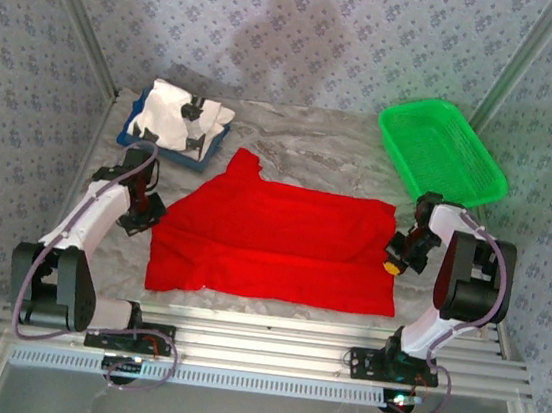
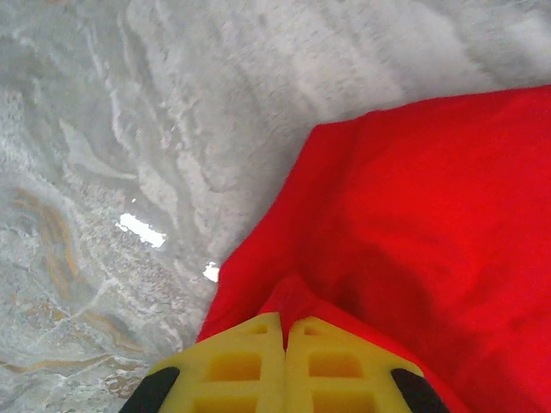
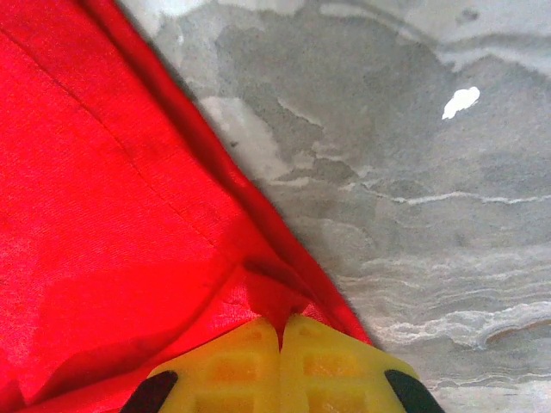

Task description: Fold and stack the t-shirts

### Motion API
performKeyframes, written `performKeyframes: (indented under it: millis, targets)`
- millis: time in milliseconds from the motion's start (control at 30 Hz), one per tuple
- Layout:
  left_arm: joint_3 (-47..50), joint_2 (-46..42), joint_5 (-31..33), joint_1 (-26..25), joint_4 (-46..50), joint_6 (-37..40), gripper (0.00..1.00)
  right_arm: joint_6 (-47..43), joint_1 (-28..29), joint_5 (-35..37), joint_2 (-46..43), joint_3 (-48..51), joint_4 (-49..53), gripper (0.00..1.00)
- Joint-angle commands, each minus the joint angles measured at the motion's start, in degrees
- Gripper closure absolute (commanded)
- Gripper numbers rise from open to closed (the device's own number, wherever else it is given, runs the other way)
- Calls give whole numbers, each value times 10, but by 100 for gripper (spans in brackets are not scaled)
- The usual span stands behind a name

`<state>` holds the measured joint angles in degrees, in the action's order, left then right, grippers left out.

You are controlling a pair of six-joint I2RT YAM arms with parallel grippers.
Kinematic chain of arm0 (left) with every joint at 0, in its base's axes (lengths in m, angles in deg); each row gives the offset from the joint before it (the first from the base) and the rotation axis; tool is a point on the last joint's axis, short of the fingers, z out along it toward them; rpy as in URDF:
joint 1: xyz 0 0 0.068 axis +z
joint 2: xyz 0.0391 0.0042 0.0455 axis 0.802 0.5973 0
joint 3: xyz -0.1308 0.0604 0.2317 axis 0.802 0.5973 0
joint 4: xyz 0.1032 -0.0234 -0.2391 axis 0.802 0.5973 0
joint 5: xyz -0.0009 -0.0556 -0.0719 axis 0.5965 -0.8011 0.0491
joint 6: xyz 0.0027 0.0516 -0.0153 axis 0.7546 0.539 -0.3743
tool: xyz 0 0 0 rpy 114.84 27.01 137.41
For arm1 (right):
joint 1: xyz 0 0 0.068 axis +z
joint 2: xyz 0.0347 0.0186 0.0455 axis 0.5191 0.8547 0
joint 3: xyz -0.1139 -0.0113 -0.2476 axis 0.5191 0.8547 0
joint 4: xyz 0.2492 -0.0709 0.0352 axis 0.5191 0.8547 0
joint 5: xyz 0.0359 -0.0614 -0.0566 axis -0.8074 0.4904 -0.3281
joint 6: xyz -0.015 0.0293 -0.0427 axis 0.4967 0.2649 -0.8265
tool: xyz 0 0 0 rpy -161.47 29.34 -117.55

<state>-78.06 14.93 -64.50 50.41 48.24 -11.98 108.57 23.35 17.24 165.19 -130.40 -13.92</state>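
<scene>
The bright red cloth t-shirt (image 1: 282, 243) lies spread across the middle of the grey marbled worktop (image 1: 333, 148), plain side up, with one sleeve poking out toward 11 o'clock and a crease running across its near half. The left arm (image 1: 93, 219) reaches its 9 o'clock edge, the right arm (image 1: 449, 278) its 3 o'clock edge. In both wrist views the yellow jaws are clenched, with red fabric puckered into the seam between them.

The job looks barely begun. This shirt is at most partly folded, and the white cloth t-shirt with black marks (image 1: 172, 113) sits crumpled in the flat blue tray (image 1: 193, 162) at 10 o'clock. Nothing is stacked yet. A green plastic mesh basket (image 1: 444, 152) stands at 2 o'clock. No brand, label or writing is legible.
</scene>
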Motion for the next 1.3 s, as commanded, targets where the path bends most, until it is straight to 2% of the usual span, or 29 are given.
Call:
performKeyframes:
  millis: [0,300,567,600,633,667,700,767,800,867,967,1067,1267]
  targets:
    - [-26,15,20,-8,17,25,100,-9,0,21,10,-7,-1,100]
    - [-73,86,14,-24,5,65,100,-10,1,19,14,0,-10,100]
    - [-73,132,2,-31,-22,57,100,-11,4,19,26,-4,-19,100]
    - [-73,138,-1,-31,-24,51,97,-11,4,18,28,-6,-20,94]
    - [-74,143,-2,-30,-23,45,88,-12,4,14,29,-8,-19,90]
    - [-76,146,-8,-29,-21,38,74,-11,4,5,29,-10,-20,82]
    - [-81,142,-16,-27,-19,30,58,-11,3,1,25,-13,-19,70]
    - [-89,112,-23,-26,-3,6,37,-11,3,-2,1,-20,-10,53]
    - [-90,87,-28,-24,6,-9,25,-11,3,-3,-19,-23,1,47]
    - [-77,31,-46,-20,22,-39,10,-16,0,-9,-60,-29,34,38]
    - [-41,-34,-73,-17,61,-75,5,-17,-2,-25,-116,-31,73,30]
    - [9,-90,-92,-15,97,-107,5,-1,12,-55,-160,-14,103,29]
    - [110,-180,-117,-11,116,-167,14,21,55,-80,-224,24,136,29]
